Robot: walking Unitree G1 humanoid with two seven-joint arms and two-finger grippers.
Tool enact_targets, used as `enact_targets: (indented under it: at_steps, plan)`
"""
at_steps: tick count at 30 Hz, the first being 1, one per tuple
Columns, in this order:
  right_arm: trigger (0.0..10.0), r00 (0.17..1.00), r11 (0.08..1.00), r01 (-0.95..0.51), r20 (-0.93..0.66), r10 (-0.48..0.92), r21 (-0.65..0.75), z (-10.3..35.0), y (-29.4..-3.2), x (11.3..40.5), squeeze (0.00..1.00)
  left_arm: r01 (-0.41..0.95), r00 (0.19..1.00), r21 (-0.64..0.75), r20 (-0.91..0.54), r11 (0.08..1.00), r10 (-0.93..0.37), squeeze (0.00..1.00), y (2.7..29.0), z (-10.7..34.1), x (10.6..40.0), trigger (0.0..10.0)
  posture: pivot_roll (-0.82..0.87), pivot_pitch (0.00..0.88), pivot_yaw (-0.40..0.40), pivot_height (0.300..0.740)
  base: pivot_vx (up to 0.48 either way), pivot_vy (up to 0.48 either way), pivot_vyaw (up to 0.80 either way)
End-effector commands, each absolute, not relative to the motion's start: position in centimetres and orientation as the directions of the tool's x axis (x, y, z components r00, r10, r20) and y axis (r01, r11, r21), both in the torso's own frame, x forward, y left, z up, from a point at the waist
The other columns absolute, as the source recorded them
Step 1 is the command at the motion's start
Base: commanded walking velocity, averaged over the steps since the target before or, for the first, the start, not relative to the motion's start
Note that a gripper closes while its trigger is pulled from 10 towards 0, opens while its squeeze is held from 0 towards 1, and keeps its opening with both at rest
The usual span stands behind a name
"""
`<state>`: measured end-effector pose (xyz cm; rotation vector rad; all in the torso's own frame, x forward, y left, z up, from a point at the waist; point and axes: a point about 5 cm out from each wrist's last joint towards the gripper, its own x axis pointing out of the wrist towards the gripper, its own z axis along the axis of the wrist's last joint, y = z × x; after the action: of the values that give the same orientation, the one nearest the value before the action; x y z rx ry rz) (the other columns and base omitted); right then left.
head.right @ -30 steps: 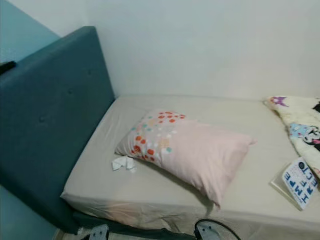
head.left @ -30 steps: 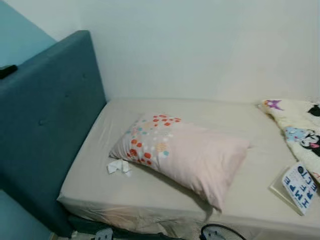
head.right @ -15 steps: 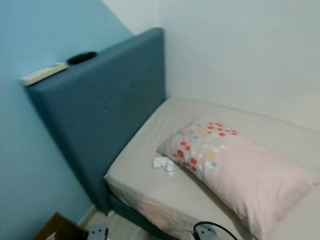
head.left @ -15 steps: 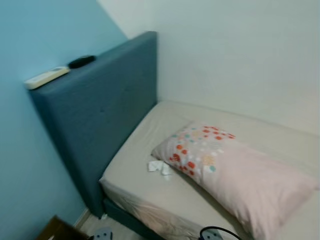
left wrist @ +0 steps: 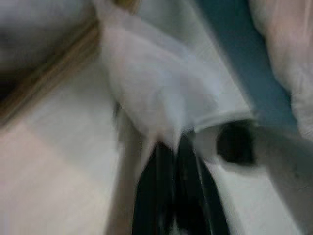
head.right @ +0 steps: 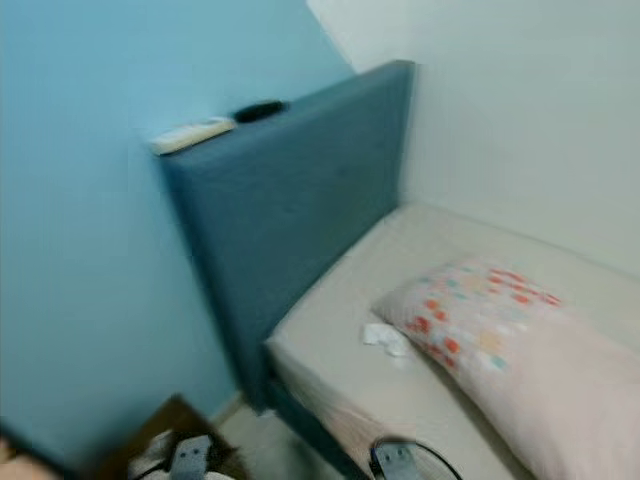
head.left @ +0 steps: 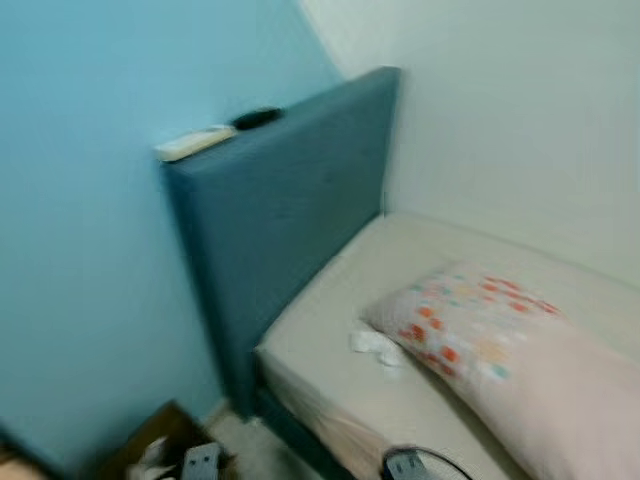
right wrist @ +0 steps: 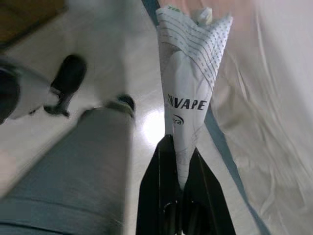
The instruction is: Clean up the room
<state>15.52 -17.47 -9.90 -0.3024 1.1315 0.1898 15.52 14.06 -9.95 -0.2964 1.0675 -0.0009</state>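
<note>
A crumpled white tissue (head.left: 375,345) lies on the beige bed sheet (head.left: 330,330), just beside the spotted end of a pink pillow (head.left: 520,365). In the right wrist view my right gripper (right wrist: 180,147) is shut on a folded white printed paper packet (right wrist: 188,73), held over the floor beside the bed's edge. The left wrist view is blurred; there my left gripper (left wrist: 171,144) is shut on a white crumpled paper (left wrist: 161,83). Both arms hang low, at the bottom edge of the eye views.
A teal padded headboard (head.left: 290,210) stands against the blue wall (head.left: 90,250), with a white remote (head.left: 195,143) and a small black object (head.left: 257,118) on top. A brown cardboard box (head.left: 150,450) holding white scraps sits on the floor at lower left.
The whole picture has swung left: the bed and pillow now sit at the right, and the blue wall and cardboard box have come into view. The things on the bed have not moved.
</note>
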Motion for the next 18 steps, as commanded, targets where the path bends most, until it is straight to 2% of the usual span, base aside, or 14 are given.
enact_targets:
  at_steps: [1, 6, 9, 10, 14, 18]
  plan:
    - [10.0, 0.425, 0.942, -0.302, -0.905, -0.002, -0.144, -9.7, -17.3, 15.9, 0.00, -0.137, 0.472, -0.235, -0.870, 0.962, -0.146, 0.00, 14.1, -10.0, 15.3, 10.0, -0.02, 0.000, -0.053, 0.740, 0.000, 0.000, 0.79]
    - [10.0, 0.431, 0.939, -0.308, -0.902, -0.007, -0.154, -9.4, -18.4, 16.4, 0.00, -0.134, 0.471, -0.235, -0.870, 0.963, -0.146, 0.00, 14.1, -10.0, 15.4, 10.0, -0.02, 0.000, -0.055, 0.740, 0.000, 0.000, 0.79]
    - [10.0, 0.428, 0.937, -0.306, -0.903, -0.024, -0.170, -9.2, -20.5, 16.3, 0.00, -0.130, 0.474, -0.235, -0.868, 0.963, -0.148, 0.00, 14.1, -10.0, 15.4, 10.0, -0.02, 0.000, -0.053, 0.740, 0.000, 0.000, 0.79]
    - [10.0, 0.428, 0.937, -0.306, -0.903, -0.024, -0.170, -9.2, -20.5, 16.3, 0.00, -0.130, 0.474, -0.235, -0.868, 0.963, -0.148, 0.00, 14.1, -10.0, 15.4, 10.0, -0.02, 0.000, -0.053, 0.740, 0.000, 0.000, 0.79]
    - [10.0, 0.420, 0.936, -0.301, -0.907, -0.041, -0.182, -9.0, -22.3, 15.7, 0.00, -0.126, 0.474, -0.234, -0.868, 0.964, -0.148, 0.00, 14.1, -10.0, 15.4, 10.0, -0.02, 0.000, -0.051, 0.740, 0.000, 0.000, 0.79]
    - [10.0, 0.405, 0.935, -0.304, -0.913, -0.045, -0.181, -9.4, -22.6, 14.5, 0.00, -0.120, 0.472, -0.231, -0.869, 0.965, -0.149, 0.00, 14.1, -10.0, 15.3, 10.0, -0.02, 0.000, -0.048, 0.740, 0.000, 0.000, 0.79]
